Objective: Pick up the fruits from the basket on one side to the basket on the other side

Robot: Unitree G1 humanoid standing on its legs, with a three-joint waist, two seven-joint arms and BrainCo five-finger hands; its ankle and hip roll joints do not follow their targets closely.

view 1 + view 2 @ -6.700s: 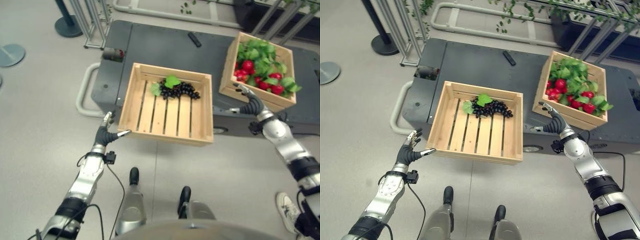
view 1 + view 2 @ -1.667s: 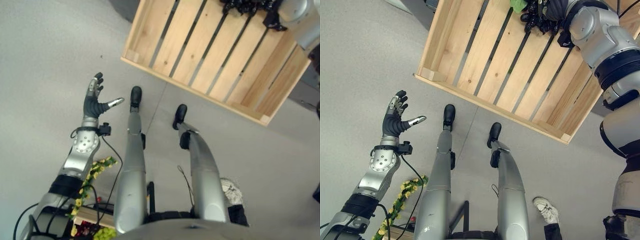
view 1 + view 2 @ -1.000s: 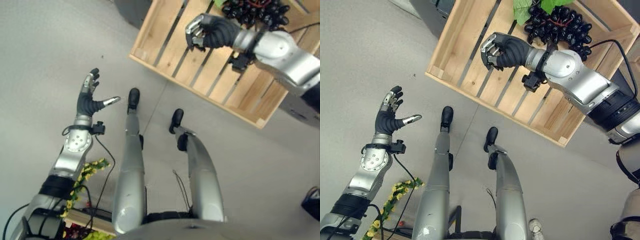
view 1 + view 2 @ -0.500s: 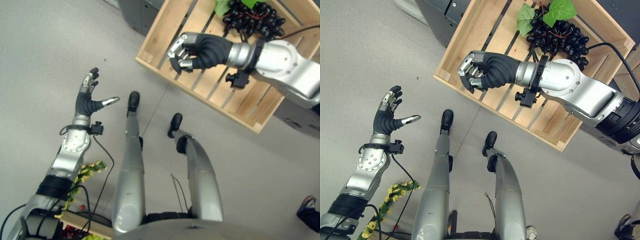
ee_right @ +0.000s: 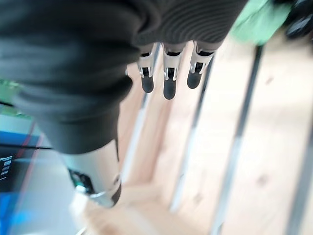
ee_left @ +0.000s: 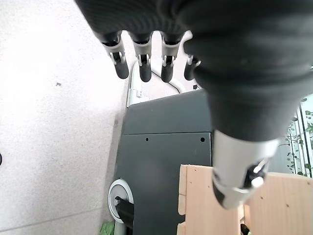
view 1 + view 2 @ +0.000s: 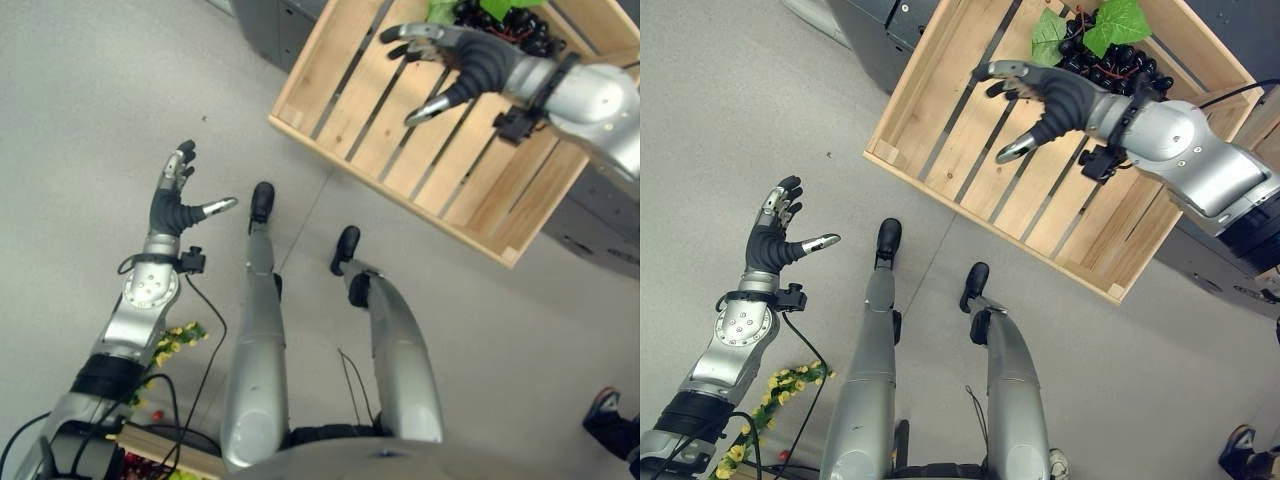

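Observation:
A slatted wooden crate (image 7: 940, 140) rests on a dark cart, seen from above. A bunch of dark grapes (image 7: 1130, 62) with green leaves lies at the crate's far end. My right hand (image 7: 1060, 100) hovers above the slats just short of the grapes, open, fingers spread and holding nothing. In the right wrist view its fingers (image 5: 168, 73) point straight over the wood, with a green leaf (image 5: 259, 22) past them. My left hand (image 7: 775, 240) is open over the floor to the crate's left, empty. Its fingers (image 6: 144, 58) are straight in the left wrist view.
The dark grey cart (image 6: 161, 161) carries the crate and juts out beyond its far left corner. A wooden box edge with yellow flowers (image 7: 175, 345) sits low by my left arm. A person's shoe (image 7: 1238, 445) shows at the lower right on the grey floor.
My right hand has opened from a curled fist and moved from the crate's near edge back toward the grapes. The left hand has moved lower.

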